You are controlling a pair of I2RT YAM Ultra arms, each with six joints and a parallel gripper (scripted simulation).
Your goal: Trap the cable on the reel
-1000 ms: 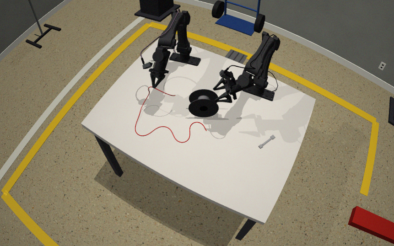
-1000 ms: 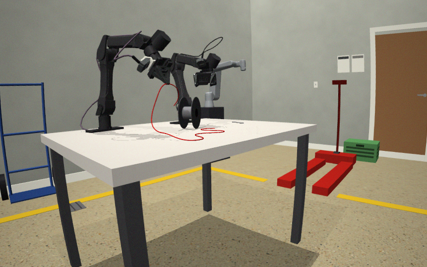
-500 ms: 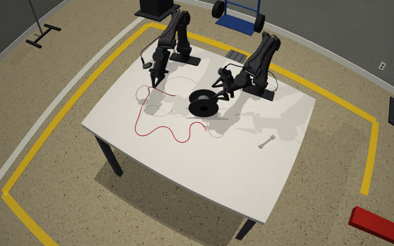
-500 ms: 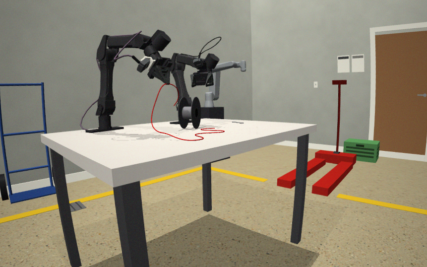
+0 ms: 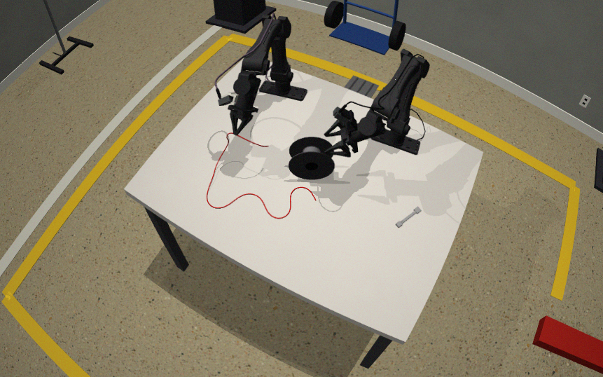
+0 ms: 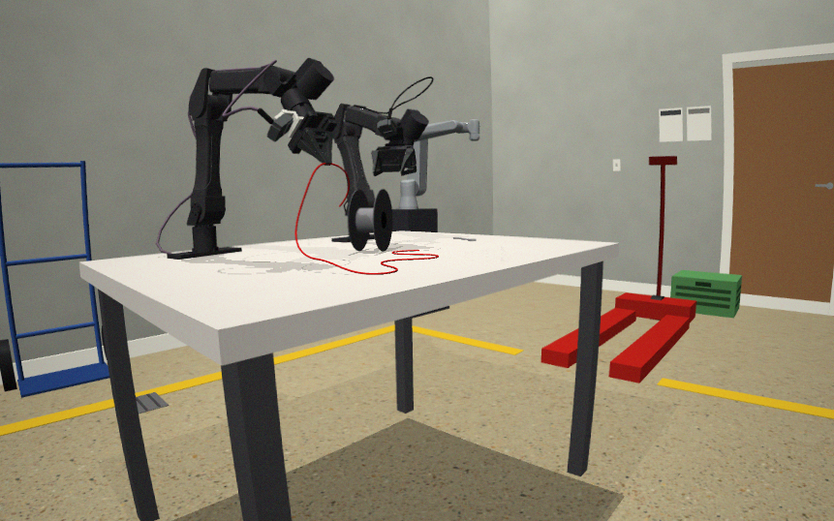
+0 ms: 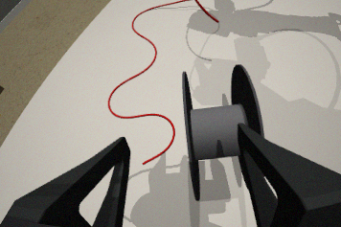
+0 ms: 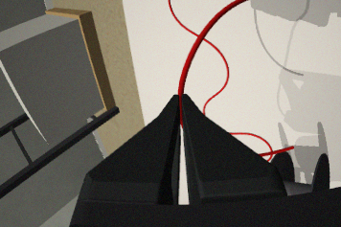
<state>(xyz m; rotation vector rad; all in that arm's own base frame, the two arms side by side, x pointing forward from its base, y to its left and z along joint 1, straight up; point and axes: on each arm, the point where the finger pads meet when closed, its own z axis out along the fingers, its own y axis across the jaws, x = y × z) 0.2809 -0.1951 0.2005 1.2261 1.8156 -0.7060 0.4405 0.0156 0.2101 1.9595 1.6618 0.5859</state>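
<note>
A black reel (image 5: pixel 311 159) (image 6: pixel 369 220) (image 7: pixel 216 132) with a grey core stands on its rims on the white table (image 5: pixel 340 272). A red cable (image 5: pixel 207 192) (image 6: pixel 295 220) (image 7: pixel 154 56) (image 8: pixel 182 81) snakes over the table; its free end lies close to the reel. My right gripper (image 5: pixel 236 131) (image 6: pixel 324 162) (image 8: pixel 180 102) is shut on the cable near its other end and holds it high, with a short tail hanging. My left gripper (image 5: pixel 328 141) (image 6: pixel 388 169) (image 7: pixel 180 138) is open and empty. It hovers just behind and above the reel, apart from it.
A small grey dumbbell-shaped part (image 5: pixel 408 216) (image 6: pixel 465 238) lies on the table, well away from the reel. Both arm bases stand along the table's back edge. A blue hand truck (image 6: pixel 44 272) and a red pallet jack (image 6: pixel 639 323) stand on the floor.
</note>
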